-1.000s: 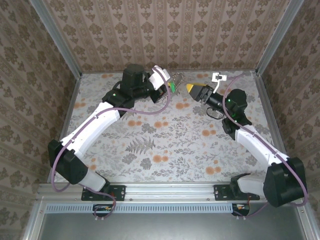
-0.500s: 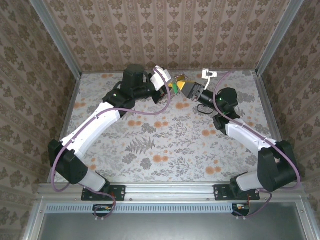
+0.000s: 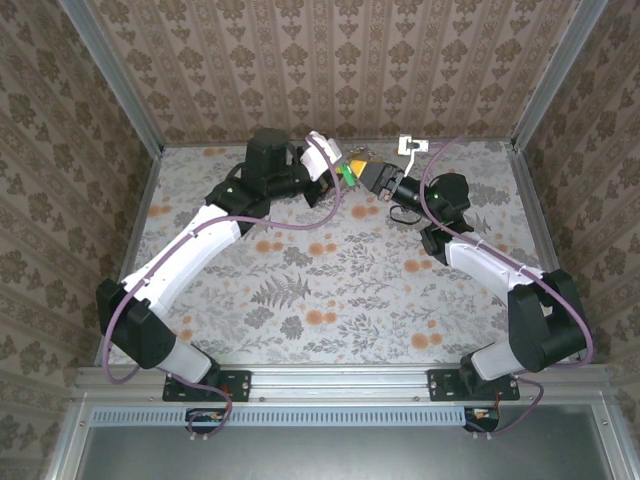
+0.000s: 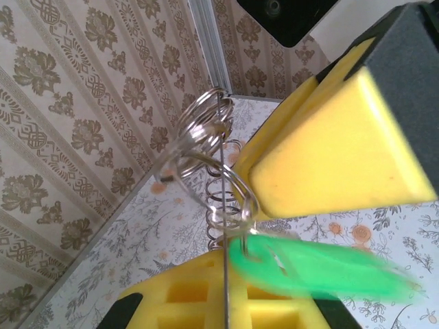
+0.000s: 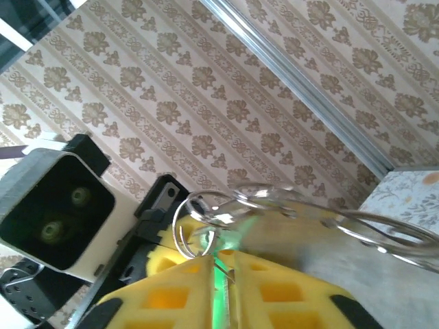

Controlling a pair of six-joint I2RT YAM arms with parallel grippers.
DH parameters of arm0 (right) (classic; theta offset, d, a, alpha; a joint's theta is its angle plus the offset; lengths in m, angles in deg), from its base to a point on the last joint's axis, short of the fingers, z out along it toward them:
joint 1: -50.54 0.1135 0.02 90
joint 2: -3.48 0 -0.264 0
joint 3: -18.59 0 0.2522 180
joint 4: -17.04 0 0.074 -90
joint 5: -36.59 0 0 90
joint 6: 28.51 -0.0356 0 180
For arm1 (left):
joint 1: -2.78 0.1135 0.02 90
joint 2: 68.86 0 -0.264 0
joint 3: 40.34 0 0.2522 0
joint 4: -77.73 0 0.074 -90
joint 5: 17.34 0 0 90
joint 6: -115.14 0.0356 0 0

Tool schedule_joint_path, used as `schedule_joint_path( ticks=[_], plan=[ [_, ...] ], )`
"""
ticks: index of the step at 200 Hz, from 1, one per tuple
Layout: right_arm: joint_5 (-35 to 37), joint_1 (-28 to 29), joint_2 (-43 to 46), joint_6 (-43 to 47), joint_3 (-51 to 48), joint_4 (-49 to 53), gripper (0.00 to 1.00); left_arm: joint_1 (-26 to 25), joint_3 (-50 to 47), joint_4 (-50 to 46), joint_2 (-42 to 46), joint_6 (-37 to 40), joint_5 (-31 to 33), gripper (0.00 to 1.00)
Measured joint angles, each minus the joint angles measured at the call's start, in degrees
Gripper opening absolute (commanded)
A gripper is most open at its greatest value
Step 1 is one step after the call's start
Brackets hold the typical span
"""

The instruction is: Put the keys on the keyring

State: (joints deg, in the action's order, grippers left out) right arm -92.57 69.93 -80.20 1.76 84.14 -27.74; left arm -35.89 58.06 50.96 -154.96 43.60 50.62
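Meeting at 12 o'clock.
Jaws of the left gripper point(image 4: 225, 291) pinch the keyring point(image 4: 204, 129); those of the right gripper point(image 5: 221, 274) are still closing beside the green key point(image 4: 322, 271).

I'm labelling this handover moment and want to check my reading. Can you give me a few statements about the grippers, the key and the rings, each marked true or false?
1. The right gripper is still closing, with green of the key showing between its yellow pads. True.
2. The key's head is red. False: it is bright green.
3. The left gripper stands wide open. False: its pads are shut, and a thin wire of the keyring runs into the slit between them.
4. Both grippers meet at the far side of the table. True.
5. The keyring lies flat on the table, apart from both grippers. False: its silvery rings are held up right at the grippers' pads.
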Motion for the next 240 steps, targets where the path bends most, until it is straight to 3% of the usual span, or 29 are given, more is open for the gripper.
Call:
schedule_joint_path(
  ticks=[8,109,117,130,147,203,240],
  plan=[
    [-0.33,0.0,0.0,-0.2,0.0,-0.39,0.0,0.02,-0.2,0.0,0.0,0.0,0.02,0.0],
    [-4.9,-0.83,8.96,5.55,-4.66,7.78,0.0,0.2,-0.9,0.37,0.13,-0.83,2.62,0.0],
    [-5.33,-0.94,9.66,7.26,-4.66,10.36,0.1,0.26,-0.9,0.57,0.24,-0.83,2.82,0.0],
    [-5.51,-1.2,11.08,9.7,-4.85,14.86,0.36,0.5,-1.07,0.92,0.61,-0.83,2.95,0.0],
    [-4.81,-2.23,13.14,12.17,-6.08,18.53,0.5,0.52,-2.01,1.95,1.57,-0.83,3.04,0.0],
    [-2.54,-2.62,12.24,11.54,-5.44,19.47,0.67,0.57,-3.39,3.82,2.99,-0.83,2.75,0.0],
    [-1.49,-0.85,7.28,10.4,0.0,18.45,0.7,0.83,-3.39,4.09,2.99,-0.83,2.32,0.0]
  ],
)
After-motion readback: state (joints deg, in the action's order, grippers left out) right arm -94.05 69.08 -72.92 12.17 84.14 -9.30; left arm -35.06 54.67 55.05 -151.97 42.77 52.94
